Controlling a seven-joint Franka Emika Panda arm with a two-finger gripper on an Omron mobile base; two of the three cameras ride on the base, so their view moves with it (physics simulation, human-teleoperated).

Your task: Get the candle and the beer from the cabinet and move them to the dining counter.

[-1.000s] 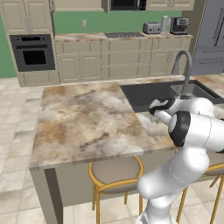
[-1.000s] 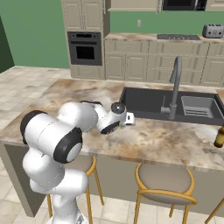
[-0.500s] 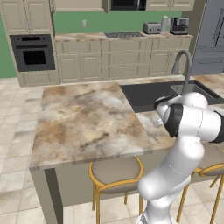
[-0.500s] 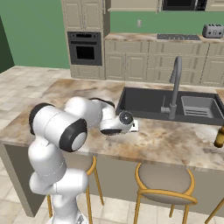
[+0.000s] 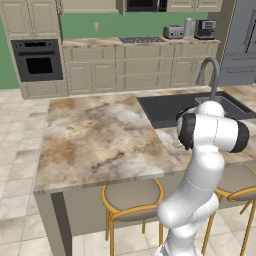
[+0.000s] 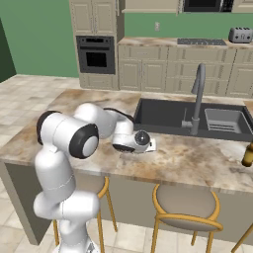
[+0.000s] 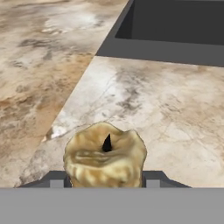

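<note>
The candle [image 7: 105, 156], a squat golden-brown lump with a dark wick, sits between my two dark fingertips [image 7: 52, 180]. My gripper [image 7: 105, 178] is shut on it, low over the dining counter [image 7: 166, 113] just in front of the dark sink [image 7: 175, 26]. From the right base view the gripper [image 6: 150, 145] lies close to the stone top [image 6: 197, 158], left of the steel tap [image 6: 197, 96]. The beer [image 6: 248, 154] stands upright on the counter at the far right edge. My arm [image 5: 210, 135] covers the hand in the left base view.
Gold-framed stools [image 6: 185, 207] stand under the counter's front edge. A wall oven [image 5: 39, 60], drawers, a cooktop [image 5: 140, 39] and a toaster [image 5: 173, 32] line the back wall. Beige wall cabinets [image 6: 148, 5] run along the top; I cannot tell which is the task's cabinet.
The arm has swung a little to the right and lower along the counter front, carrying the candle toward the strip before the sink. The beer has not moved.
</note>
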